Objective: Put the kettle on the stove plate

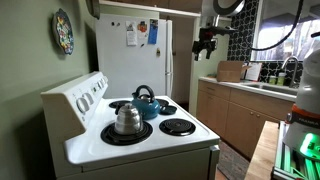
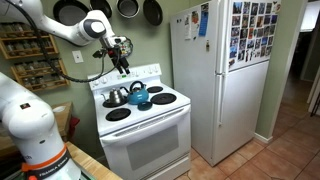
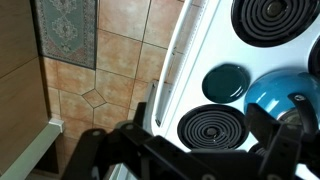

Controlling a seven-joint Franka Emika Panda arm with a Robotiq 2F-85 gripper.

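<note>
The teal-blue kettle [image 1: 146, 103] stands upright near the middle of the white stove top, also in the other exterior view [image 2: 138, 97] and at the right edge of the wrist view [image 3: 285, 92]. The stove plate, a small black coil burner [image 3: 212, 125], lies bare near the stove's front edge [image 1: 178, 126] [image 2: 119, 114]. My gripper [image 3: 205, 140] is open and empty. It hangs high above the stove's front [image 1: 205, 44] [image 2: 121, 60], touching nothing, with the burner showing between its fingers.
A silver kettle [image 1: 126, 119] [image 2: 117, 97] sits on a wide back burner. A wider bare coil burner [image 3: 275, 25] and a round teal disc [image 3: 226, 82] lie by the teal kettle. A white fridge [image 2: 220, 70] stands beside the stove. Tiled floor [image 3: 95, 95] is below.
</note>
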